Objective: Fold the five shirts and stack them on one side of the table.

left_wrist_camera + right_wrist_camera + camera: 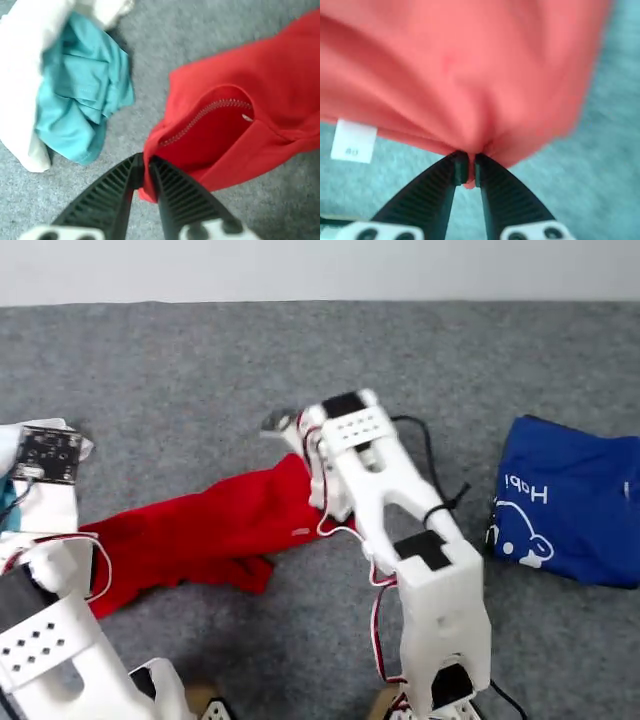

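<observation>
From the high view, the red shirt (215, 530) lies stretched out as a long, rumpled band across the grey table (200, 360), running from the lower left up toward the middle. The white right arm (420, 550) stands in the middle and bends down onto the upper end of that band, while the left arm (45, 635) sits at the lower left corner by the band's other end. A blue shirt (570, 500) with a white print lies folded well apart at the right side of the table, and a bit of pale cloth shows at the far left edge behind the left arm. In the left wrist view, the left gripper (146, 172) has its 2 black ribbed fingers clenched on a thin fold at the edge of the red shirt (250, 90), just beside the neck opening with its zigzag stitching. A crumpled teal shirt (80, 100) lies near it on the grey surface, touching and partly wrapped by a white shirt (22, 85). In the right wrist view, the right gripper (468, 170) is pinched tight on a gathered bunch of the red shirt (470, 75), which hangs in folds above the grey surface, and a small white label (353, 141) hangs from the cloth's lower edge beside the fingers.
</observation>
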Controlling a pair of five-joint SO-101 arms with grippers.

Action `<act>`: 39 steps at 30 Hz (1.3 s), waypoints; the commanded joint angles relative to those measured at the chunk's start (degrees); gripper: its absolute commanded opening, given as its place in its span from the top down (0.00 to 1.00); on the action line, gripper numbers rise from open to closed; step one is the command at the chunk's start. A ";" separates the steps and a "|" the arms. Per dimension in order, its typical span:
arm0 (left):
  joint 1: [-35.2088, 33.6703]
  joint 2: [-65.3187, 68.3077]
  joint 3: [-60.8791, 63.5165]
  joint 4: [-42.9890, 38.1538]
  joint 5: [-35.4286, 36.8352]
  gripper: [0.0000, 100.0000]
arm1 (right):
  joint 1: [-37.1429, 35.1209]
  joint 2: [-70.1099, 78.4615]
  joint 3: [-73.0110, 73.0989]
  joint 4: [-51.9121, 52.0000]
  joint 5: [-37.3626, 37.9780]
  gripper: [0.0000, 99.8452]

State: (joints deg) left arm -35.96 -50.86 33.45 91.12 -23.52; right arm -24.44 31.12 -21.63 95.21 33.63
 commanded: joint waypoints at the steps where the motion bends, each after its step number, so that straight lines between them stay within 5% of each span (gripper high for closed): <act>1: 1.49 -0.79 -6.81 -0.88 5.71 1.00 | 2.86 -9.54 -7.38 4.70 2.99 0.99; 10: 14.86 -0.62 -21.76 -4.57 19.96 1.00 | 7.69 -25.63 -19.60 6.73 6.07 0.99; 22: 19.16 -0.44 -35.82 -20.84 19.87 1.00 | 14.46 -35.03 -42.46 4.18 10.64 0.99; 39: 21.27 8.00 -58.33 -18.64 16.62 1.00 | 22.20 -35.74 -66.11 3.82 17.05 0.99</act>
State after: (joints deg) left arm -14.86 -45.58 -18.68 71.16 -6.20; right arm -4.04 -2.73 -83.52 99.87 49.36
